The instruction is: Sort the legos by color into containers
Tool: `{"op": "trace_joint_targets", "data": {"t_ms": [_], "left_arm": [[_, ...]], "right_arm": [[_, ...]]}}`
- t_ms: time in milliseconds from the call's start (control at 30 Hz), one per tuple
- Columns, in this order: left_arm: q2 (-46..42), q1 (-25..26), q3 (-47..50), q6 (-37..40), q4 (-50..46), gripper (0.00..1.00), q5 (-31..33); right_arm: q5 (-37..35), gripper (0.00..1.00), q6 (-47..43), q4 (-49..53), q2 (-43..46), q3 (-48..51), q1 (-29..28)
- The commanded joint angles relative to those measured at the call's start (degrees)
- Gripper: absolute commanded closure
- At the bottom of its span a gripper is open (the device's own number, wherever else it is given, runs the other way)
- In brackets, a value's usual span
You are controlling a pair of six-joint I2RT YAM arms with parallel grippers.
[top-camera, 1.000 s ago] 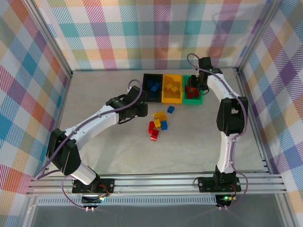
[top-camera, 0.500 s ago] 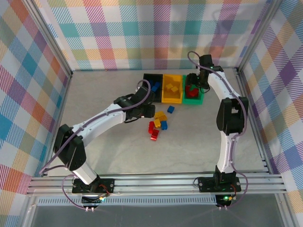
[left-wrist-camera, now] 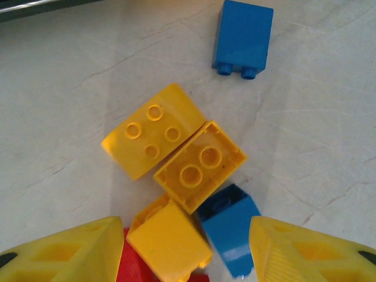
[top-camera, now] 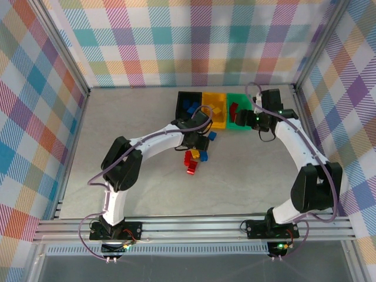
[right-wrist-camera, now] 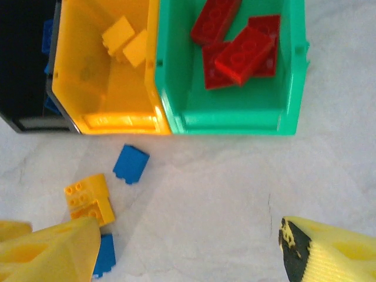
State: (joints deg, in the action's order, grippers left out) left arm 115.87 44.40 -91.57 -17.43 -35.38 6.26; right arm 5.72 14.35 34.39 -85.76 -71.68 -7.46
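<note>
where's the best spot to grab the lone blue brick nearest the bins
From straight above, across its two smooth side faces. The blue brick lies on its side, clear of the yellow bricks, studs pointing at them; bare table flanks both smooth faces, so nothing blocks a pinch there. Skip the studded end.

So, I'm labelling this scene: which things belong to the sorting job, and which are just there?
Job: loose bricks, binned bricks, black bin, yellow bin, green bin.
Not job: plaid walls, metal frame.
</note>
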Motion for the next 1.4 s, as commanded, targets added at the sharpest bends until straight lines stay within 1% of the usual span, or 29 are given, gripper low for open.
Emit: {"op": "trace_joint_targets", "data": {"t_ms": [0,167,300,567,767,1100,1233,1267,1367], "left_arm": [[2.5,0.1,-2.8,2.0,0.7,0.41,-2.1],[5.6,0.1,-5.7,2.0,-0.4,0.41,-1.4],[5.7,0.1,-5.3,1.4,-0.3,0.42,-2.7],[1.6,1.6,0.4,-0.5,1.6,0.43,-4.3],[0.0,3.6,2.2,-0.9,1.3,0.43,-4.5],[1.2,5.0,0.8,-1.6,-2.3,0.44,-2.4],[1.7,5.2,0.8,-1.8,-1.7,0.43,-3.1],[2.0,5.4,0.8,-2.0,-1.5,0.44,-3.4],[2.6,5.6,0.3,-1.9,-0.9,0.5,-4.3]], "right_arm": [[1.6,0.2,1.5,-1.2,3.3,3.7,-0.1],[1.3,0.19,2.1,-0.1,7.9,7.8,-0.1],[0.5,0.17,2.0,0.5,10.4,9.3,-0.2],[0.3,0.17,2.4,0.6,10.9,10.2,-0.2],[-0.1,0.16,2.6,0.7,11.9,10.6,-0.1],[-0.9,0.16,2.4,1.6,13.7,10.8,-0.2],[-1.3,0.15,2.2,1.9,14.3,10.7,-0.1],[-1.5,0.15,2.3,1.9,14.5,10.7,-0.2],[-1.6,0.14,2.0,2.0,14.6,10.9,-0.1]]}}
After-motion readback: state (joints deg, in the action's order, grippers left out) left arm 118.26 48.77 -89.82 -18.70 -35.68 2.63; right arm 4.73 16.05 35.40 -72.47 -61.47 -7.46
